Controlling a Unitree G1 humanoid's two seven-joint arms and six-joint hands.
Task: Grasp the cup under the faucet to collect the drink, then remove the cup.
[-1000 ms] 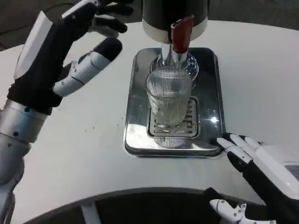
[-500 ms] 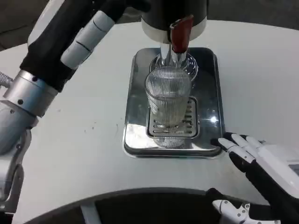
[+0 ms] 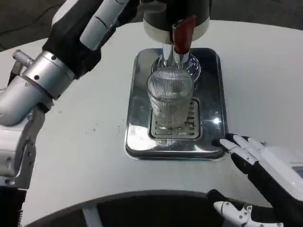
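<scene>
A ribbed clear glass cup (image 3: 171, 102) stands upright on the grate of a shiny metal drip tray (image 3: 137, 94), directly below the faucet spout (image 3: 175, 59) with its red lever (image 3: 182, 34). My left hand (image 3: 97, 21) is raised at the top left beside the dispenser body (image 3: 176, 13); its fingertips run past the picture's top edge, so what they touch is hidden. My right hand (image 3: 258, 163) hangs above the table by the tray's front right corner, fingers apart, holding nothing.
The tray sits on a white round table (image 3: 71, 156) whose front edge curves across the bottom. Bare tabletop (image 3: 265, 85) lies right of the tray.
My left arm has swung up and toward the dispenser, the hand leaving most of the view. Cup and right hand have stayed in place.
</scene>
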